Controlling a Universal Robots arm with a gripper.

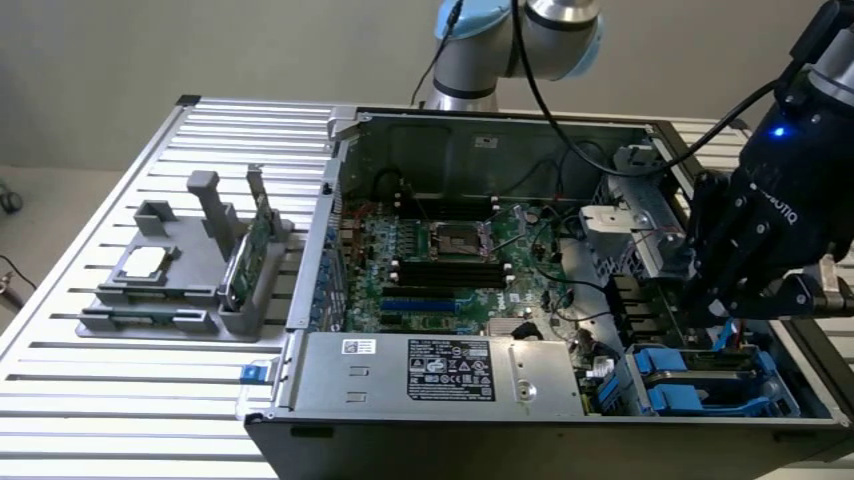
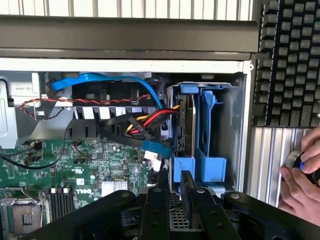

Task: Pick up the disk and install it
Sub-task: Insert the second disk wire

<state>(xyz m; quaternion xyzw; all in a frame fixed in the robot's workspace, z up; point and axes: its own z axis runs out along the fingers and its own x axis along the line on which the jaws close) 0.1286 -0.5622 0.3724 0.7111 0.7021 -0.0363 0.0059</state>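
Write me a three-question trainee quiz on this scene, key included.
1. True or false: the computer case has its side panel closed.
2. The gripper is nearest to: A the CPU socket; B the blue drive bay; C the power supply.
3. Fill in: in the grey holder beside the case, the green circuit card stands ____ on its edge.

Key: 1 false, the case is open and the board shows; 2 B; 3 upright.
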